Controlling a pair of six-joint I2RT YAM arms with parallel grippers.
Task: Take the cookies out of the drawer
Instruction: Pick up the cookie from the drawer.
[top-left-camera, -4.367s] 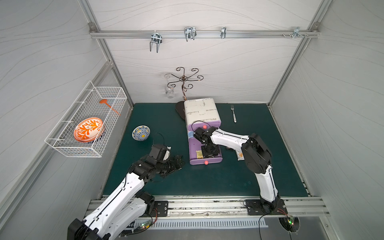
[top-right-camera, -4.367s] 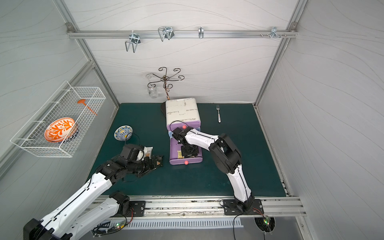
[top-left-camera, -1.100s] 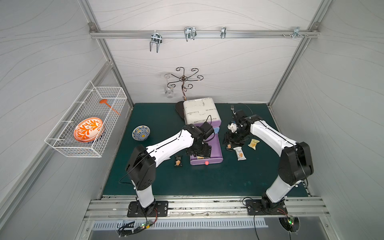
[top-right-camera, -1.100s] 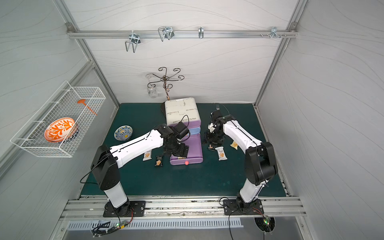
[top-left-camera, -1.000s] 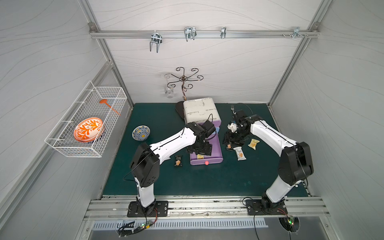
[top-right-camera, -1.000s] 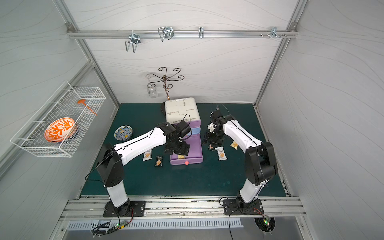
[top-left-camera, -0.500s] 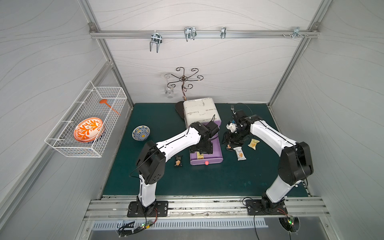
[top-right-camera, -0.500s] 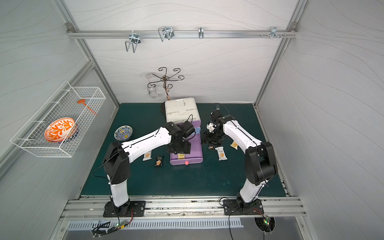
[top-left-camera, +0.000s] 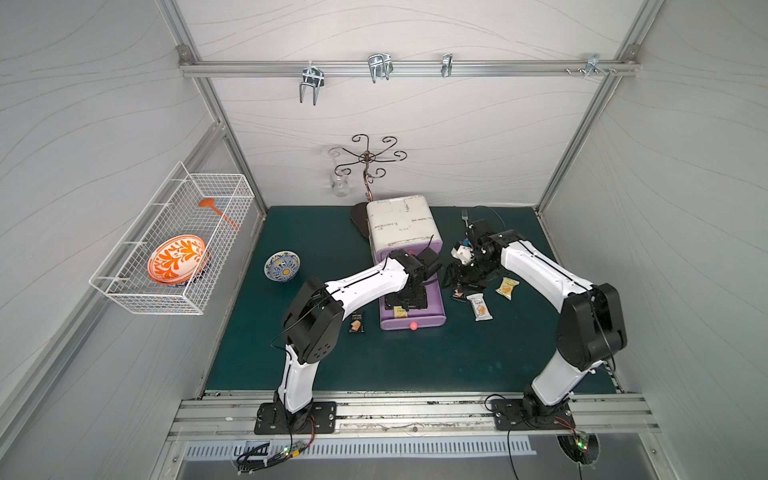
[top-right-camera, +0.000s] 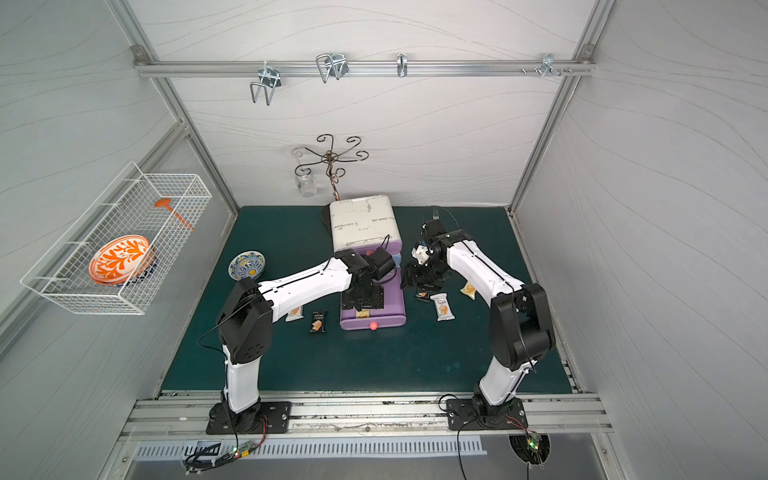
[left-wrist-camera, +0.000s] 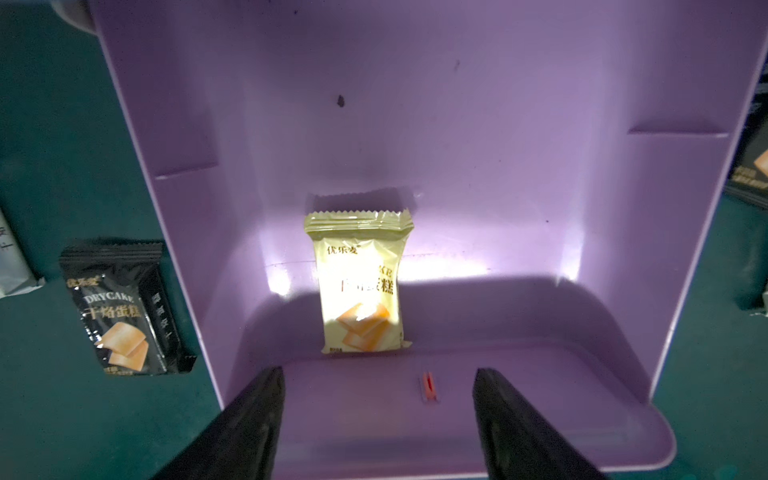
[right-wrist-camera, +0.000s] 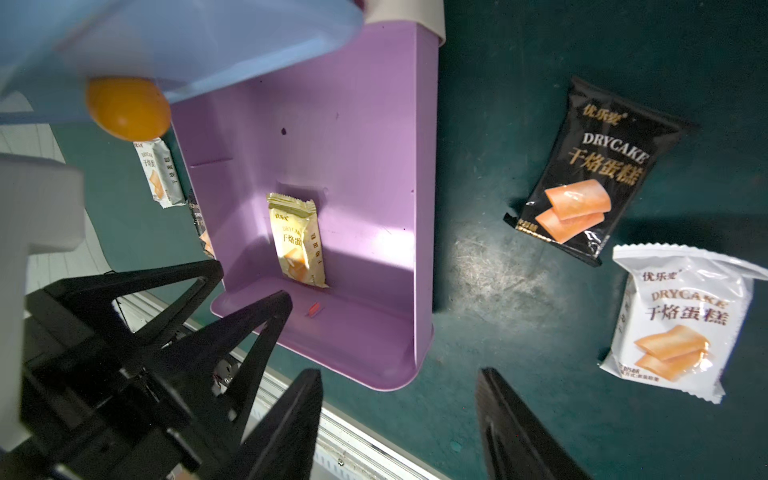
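One pale yellow cookie packet (left-wrist-camera: 360, 286) lies flat on the floor of the open purple drawer (top-left-camera: 432, 320), just left of the drawer's centre in both top views, its lower end close to the drawer's front wall. The left gripper (left-wrist-camera: 378, 374) hangs over the front of the drawer with its jaws spread and nothing between them, the packet just beyond the fingertips.

The other cookies are out on the green mat (top-left-camera: 415, 361). A black packet (top-left-camera: 356, 323) lies just left of the drawer. In a top view a white packet (top-right-camera: 294, 312) shows further left, partly under the left arm. To the right of the drawer lie a second black packet (right-wrist-camera: 590, 174), a second white packet (top-left-camera: 480, 306) and a second yellow packet (top-left-camera: 508, 288), near one another but apart.

The right gripper (right-wrist-camera: 399, 374) hangs above the mat just right of the drawer, released and empty, with the second black packet below it.

Behind the drawer stands its white-topped cabinet (top-left-camera: 399, 220). At centre left, a blue patterned bowl (top-left-camera: 282, 266) sits on the mat. A wire basket (top-left-camera: 137, 291) on the left wall holds an orange plate (top-left-camera: 177, 258).
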